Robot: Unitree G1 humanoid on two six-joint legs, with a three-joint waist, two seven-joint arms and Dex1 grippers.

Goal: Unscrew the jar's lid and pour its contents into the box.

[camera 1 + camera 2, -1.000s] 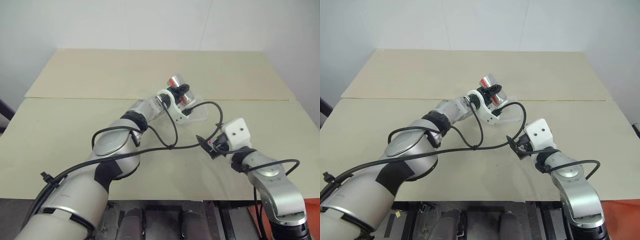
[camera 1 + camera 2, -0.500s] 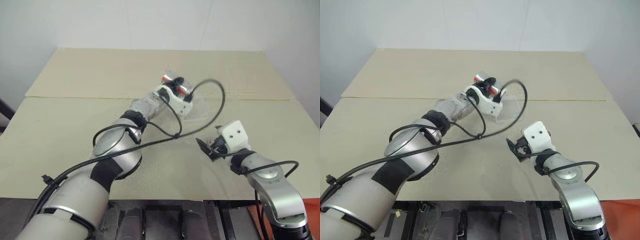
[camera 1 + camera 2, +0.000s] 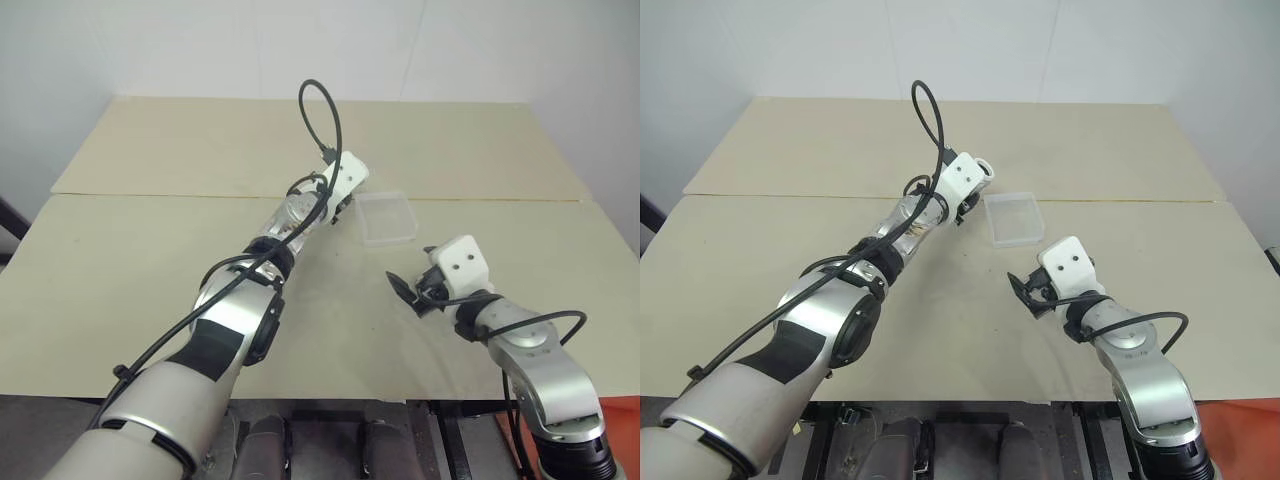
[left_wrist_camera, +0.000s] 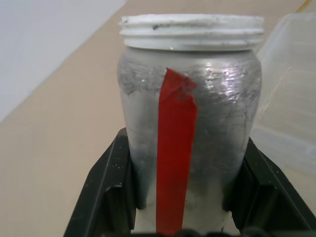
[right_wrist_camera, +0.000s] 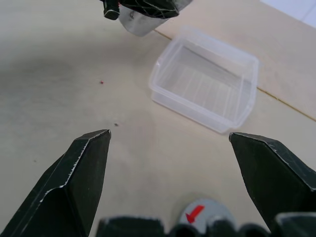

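My left gripper is shut on the jar, a silver cylinder with a red strip and a bare white threaded rim, no lid on it. The head views place that gripper just left of the box, a clear shallow tray whose inside looks bare. The lid, a grey disc with a red arrow, lies on the table under my right gripper. The right gripper is open and empty, nearer to me than the box. The contents are hidden inside the jar.
Two tiny dark specks lie on the beige table beside the box. A black cable loops up above the left wrist. A seam crosses the table behind the box.
My left arm has swung the jar from above the box to the box's left side, rolling the wrist, and its cable has flipped upward. My right gripper has kept its place, open.
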